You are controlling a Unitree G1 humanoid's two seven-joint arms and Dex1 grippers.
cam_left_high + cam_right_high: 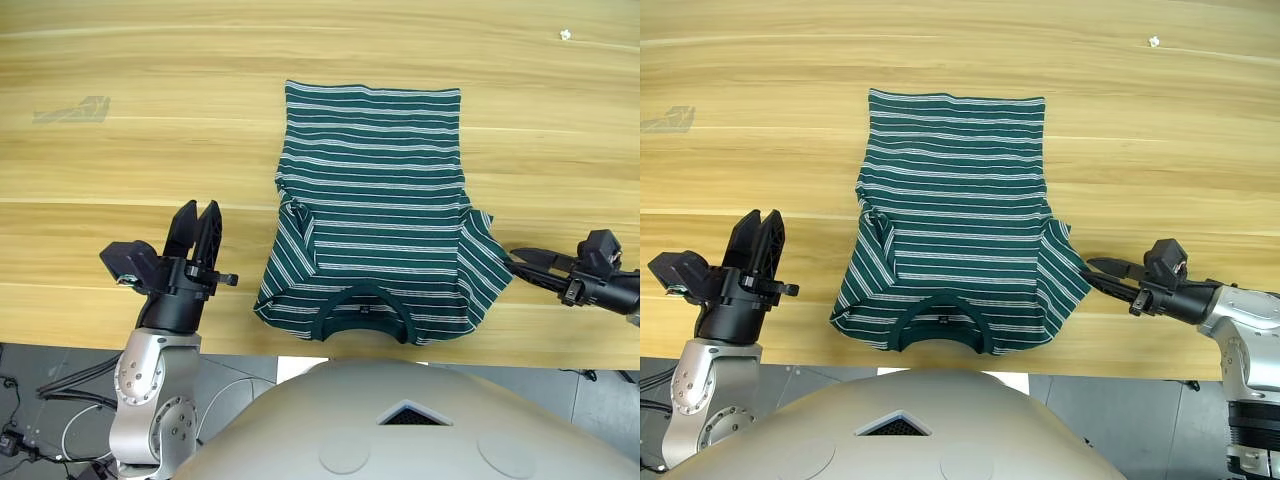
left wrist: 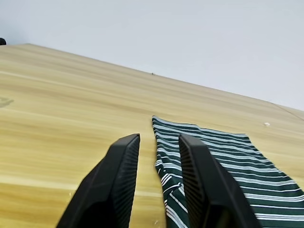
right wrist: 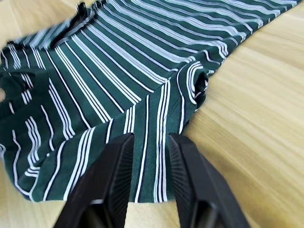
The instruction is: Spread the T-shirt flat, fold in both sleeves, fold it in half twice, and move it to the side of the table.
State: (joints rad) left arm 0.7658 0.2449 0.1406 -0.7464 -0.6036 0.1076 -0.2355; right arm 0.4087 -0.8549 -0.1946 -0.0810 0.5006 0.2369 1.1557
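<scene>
A dark green T-shirt (image 1: 375, 230) with white stripes lies on a pale wooden surface (image 1: 120, 180). Its collar is at the near edge and only the left sleeve is tucked inward. The left pincer (image 1: 200, 208) hovers just left of the shirt, apart from it, fingers spread. The right pincer (image 1: 512, 258) sits at the shirt's right sleeve edge, fingers parted over the cloth. A small white scrap (image 1: 565, 34) lies far right.

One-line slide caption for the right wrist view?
Right gripper, fingers apart, at the edge of the striped green T-shirt lying on the wooden table.
</scene>
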